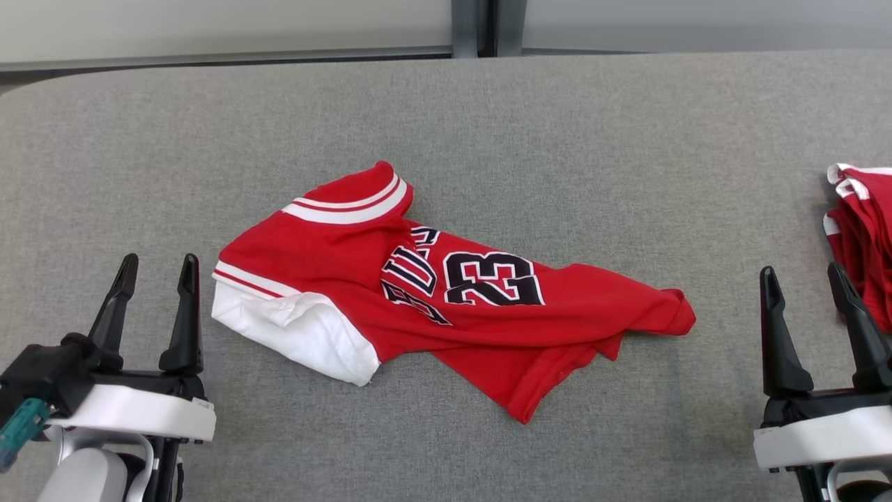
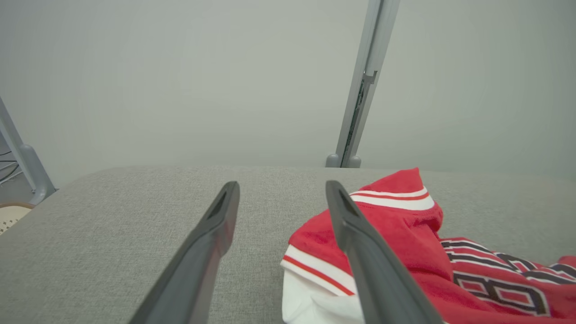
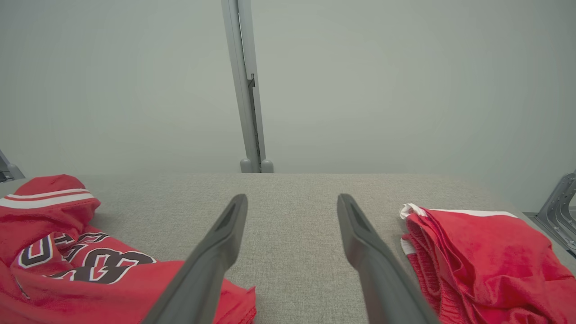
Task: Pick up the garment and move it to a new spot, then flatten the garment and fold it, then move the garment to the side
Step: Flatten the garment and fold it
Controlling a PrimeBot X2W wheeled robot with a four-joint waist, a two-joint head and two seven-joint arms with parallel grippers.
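2 grippers sit low at the near edge of the grey table [image 1: 557, 125], both with fingers spread and nothing between them. the left gripper [image 1: 159, 259] stands just beside the white part of the red garment [image 1: 432, 307], not touching it. the garment lies crumpled and partly folded over itself in the middle of the table, its 23 facing up. the right gripper [image 1: 801, 268] is well apart from it, near a second red pile [image 1: 864, 237] at the table's right edge.
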